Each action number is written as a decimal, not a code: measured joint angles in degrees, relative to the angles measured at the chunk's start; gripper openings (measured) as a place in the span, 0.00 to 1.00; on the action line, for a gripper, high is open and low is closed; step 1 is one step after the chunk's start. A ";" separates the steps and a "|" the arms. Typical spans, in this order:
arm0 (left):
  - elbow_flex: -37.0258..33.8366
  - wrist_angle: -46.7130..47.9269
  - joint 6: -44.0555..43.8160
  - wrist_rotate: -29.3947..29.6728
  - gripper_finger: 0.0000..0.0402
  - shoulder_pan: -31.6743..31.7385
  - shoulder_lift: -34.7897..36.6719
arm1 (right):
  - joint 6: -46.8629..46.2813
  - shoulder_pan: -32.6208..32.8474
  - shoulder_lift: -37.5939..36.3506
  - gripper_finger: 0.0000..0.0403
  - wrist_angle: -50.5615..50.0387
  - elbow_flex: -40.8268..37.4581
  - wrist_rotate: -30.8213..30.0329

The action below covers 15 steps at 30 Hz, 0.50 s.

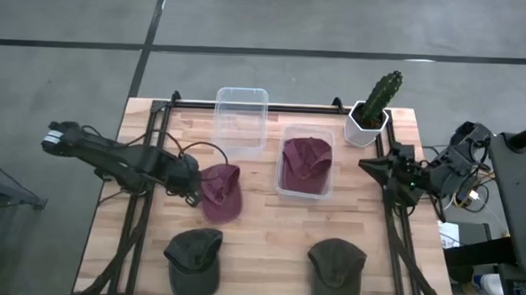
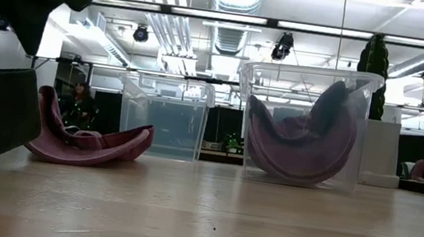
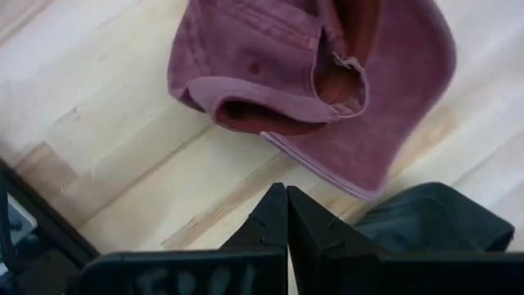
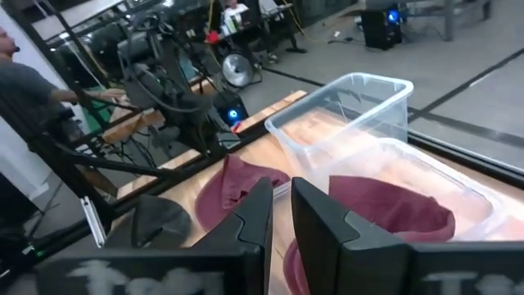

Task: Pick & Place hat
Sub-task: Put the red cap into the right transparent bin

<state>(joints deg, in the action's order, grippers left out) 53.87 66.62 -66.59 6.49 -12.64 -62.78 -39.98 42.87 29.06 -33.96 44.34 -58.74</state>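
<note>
We hold our left gripper [image 3: 286, 215] closed and empty, the maroon hat [image 3: 319, 78] loose on the table just ahead of its fingertips. Our right gripper [image 4: 281, 215], nearly closed, grips nothing beside the bin [image 1: 283, 191], likely finished there.

One camera looked straight down on the whole table [image 1: 268, 245]; another sat level at tabletop height. Each wrist camera peered close past its fingers. All caught the maroon hat [image 1: 221, 190].
</note>
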 joint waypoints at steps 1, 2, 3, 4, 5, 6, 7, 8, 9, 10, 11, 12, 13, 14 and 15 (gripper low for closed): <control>0.00 0.01 -1.07 -0.01 0.00 0.00 -0.58 | 0.53 0.00 -0.24 0.11 0.30 0.00 -0.01; 0.00 0.00 -2.09 -0.01 0.00 0.00 -1.23 | 0.96 0.00 -0.39 0.11 0.34 0.00 -0.21; 0.00 -0.04 -3.03 -0.01 0.00 0.00 -1.84 | 1.27 0.00 -0.47 0.11 0.31 0.00 -0.75; 0.00 -0.03 -4.13 -0.03 0.00 0.00 -2.27 | 1.43 -0.01 -0.49 0.11 0.35 0.00 -1.34; 0.00 -0.01 -4.95 -0.01 0.00 0.00 -2.62 | 1.57 -0.02 -0.53 0.11 0.29 0.00 -1.51; 0.00 0.02 -5.32 -0.01 0.00 0.00 -2.92 | 1.66 -0.02 -0.55 0.11 0.33 0.00 -1.51; 0.00 -0.01 -5.34 -0.01 0.00 0.00 -3.22 | 1.68 -0.02 -0.49 0.11 0.29 0.00 -1.51; 0.00 -0.04 -5.09 -0.01 0.00 0.00 -3.57 | 1.68 -0.02 -0.42 0.11 0.31 0.00 -1.51; 0.00 0.00 -4.90 -0.03 0.00 0.00 -3.78 | 1.69 -0.02 -0.30 0.11 0.31 0.00 -1.50; 0.00 -0.01 -4.61 -0.03 0.00 0.00 -3.92 | 1.70 -0.02 -0.17 0.11 0.30 0.00 -1.49; 0.00 -0.01 -4.38 -0.03 0.00 0.00 -4.04 | 1.70 -0.02 -0.06 0.11 0.31 0.00 -1.50; -0.01 0.01 -4.22 -0.03 0.00 0.00 -4.15 | 1.70 -0.02 0.04 0.11 0.29 0.00 -1.49; -0.09 -0.03 -4.19 -0.05 0.00 0.00 -4.25 | 1.65 -0.02 0.17 0.11 0.29 0.00 -1.49; -0.16 0.02 -4.19 -0.05 0.00 0.00 -4.30 | 1.47 -0.02 0.31 0.11 0.31 0.00 -1.51; -0.17 0.25 -4.19 -0.07 0.00 0.00 -4.31 | 1.31 -0.02 0.37 0.11 0.30 0.00 -1.49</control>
<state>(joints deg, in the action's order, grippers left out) 53.69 66.88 -70.78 6.42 -12.64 -67.09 -38.67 42.85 29.44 -33.66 44.34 -60.23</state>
